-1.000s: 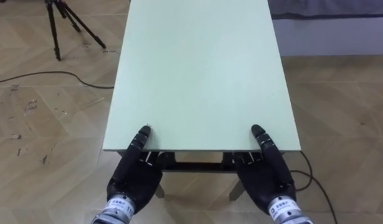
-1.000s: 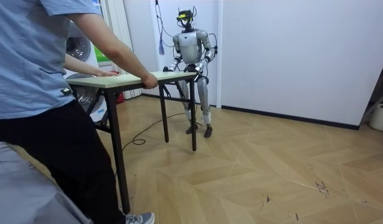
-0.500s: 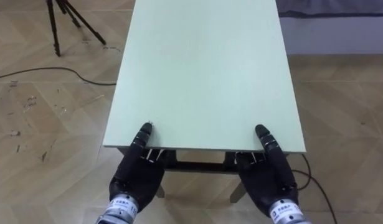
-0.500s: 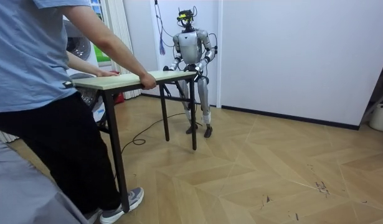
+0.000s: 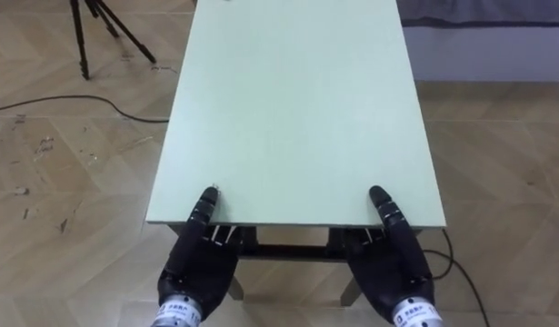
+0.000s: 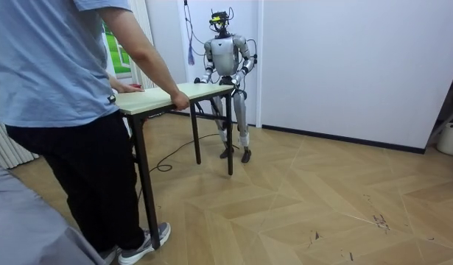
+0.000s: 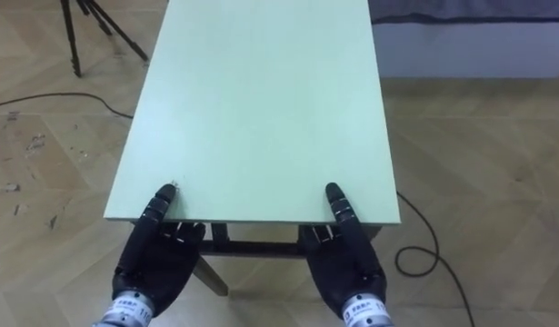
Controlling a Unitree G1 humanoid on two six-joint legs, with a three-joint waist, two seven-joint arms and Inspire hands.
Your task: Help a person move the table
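Head eyes looking down close on table (image 5: 297,109), room camera distant, opposite end

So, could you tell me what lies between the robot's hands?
Only the bare near edge of the table spans left hand and right hand, in both eye views.

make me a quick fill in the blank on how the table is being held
The left hand and right hand each rest a thumb on ____ of the table.
Their fingers curl ____ its near edge.
In the room view a person holds the far end with ____ hands.
Missing words: top; under; both.
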